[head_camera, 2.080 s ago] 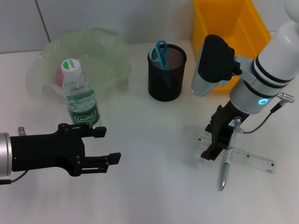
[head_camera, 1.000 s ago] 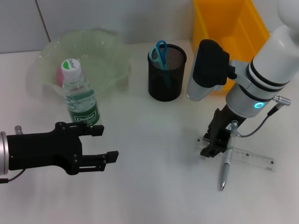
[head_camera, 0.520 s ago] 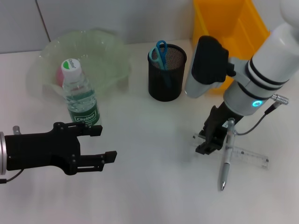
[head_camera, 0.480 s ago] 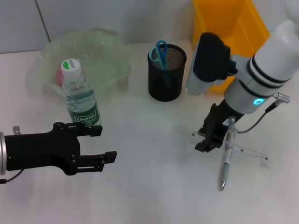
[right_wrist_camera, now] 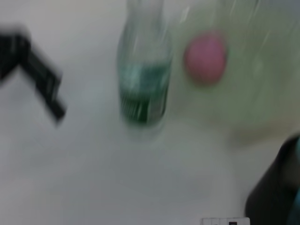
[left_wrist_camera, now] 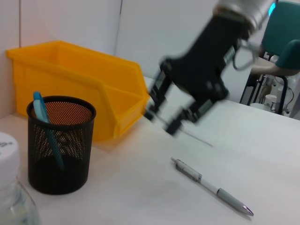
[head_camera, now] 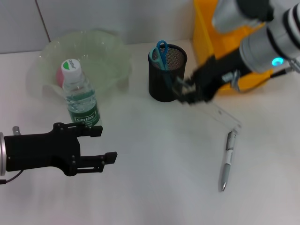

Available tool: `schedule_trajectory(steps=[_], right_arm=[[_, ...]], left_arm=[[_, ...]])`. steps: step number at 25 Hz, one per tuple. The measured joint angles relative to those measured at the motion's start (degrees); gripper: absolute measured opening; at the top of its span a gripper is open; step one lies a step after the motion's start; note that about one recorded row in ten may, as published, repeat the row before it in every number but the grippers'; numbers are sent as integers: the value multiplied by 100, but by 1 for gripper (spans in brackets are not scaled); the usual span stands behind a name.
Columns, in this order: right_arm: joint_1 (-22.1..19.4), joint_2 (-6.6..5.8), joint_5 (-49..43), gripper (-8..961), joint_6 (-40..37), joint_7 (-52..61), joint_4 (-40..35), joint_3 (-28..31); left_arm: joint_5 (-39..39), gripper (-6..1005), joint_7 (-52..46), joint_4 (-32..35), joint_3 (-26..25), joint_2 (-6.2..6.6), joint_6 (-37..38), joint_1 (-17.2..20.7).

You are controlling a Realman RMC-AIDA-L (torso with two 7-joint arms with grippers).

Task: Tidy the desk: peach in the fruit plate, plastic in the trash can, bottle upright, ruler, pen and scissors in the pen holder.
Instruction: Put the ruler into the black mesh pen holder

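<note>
My right gripper (head_camera: 188, 92) is shut on one end of the clear ruler (head_camera: 220, 114), held in the air just right of the black mesh pen holder (head_camera: 167, 79). Blue scissors (head_camera: 159, 52) stand in that holder. The silver pen (head_camera: 227, 159) lies on the table below the ruler. An upright bottle (head_camera: 80, 96) with green label stands before the green fruit plate (head_camera: 110, 44), which holds the pink peach (head_camera: 61, 74). Low at the left, my left gripper (head_camera: 107, 144) is open and holds nothing. The ruler, the bottle and the yellow bin are plastic.
A yellow bin (head_camera: 229, 26) stands at the back right, behind the right arm. In the left wrist view the pen (left_wrist_camera: 211, 185) lies right of the pen holder (left_wrist_camera: 61, 145), under the right gripper (left_wrist_camera: 180, 112).
The right gripper has lifted the ruler off the table and carried it up and left toward the pen holder. The pen stayed on the table. The left arm is still.
</note>
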Motion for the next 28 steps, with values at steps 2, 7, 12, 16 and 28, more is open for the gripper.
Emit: schedule_trajectory(steps=[2, 7, 12, 16, 28], right_arm=[[-90, 0, 391, 411, 304, -142, -51, 162], [-380, 5, 1611, 418, 1453, -642, 55, 329], [-442, 13, 2410, 425, 2324, -1105, 402, 282], [-414, 16, 2984, 431, 2860, -1464, 757, 278], [-84, 33, 4139, 449, 3591, -2860, 2171, 257]], left_arm=[[0, 785, 34, -4, 0, -4, 5, -8], [0, 785, 58, -89, 0, -10, 12, -41], [-1, 785, 65, -151, 0, -8, 17, -68], [-2, 785, 66, -152, 0, -8, 21, -62], [-2, 784, 66, -164, 0, -15, 34, -62]])
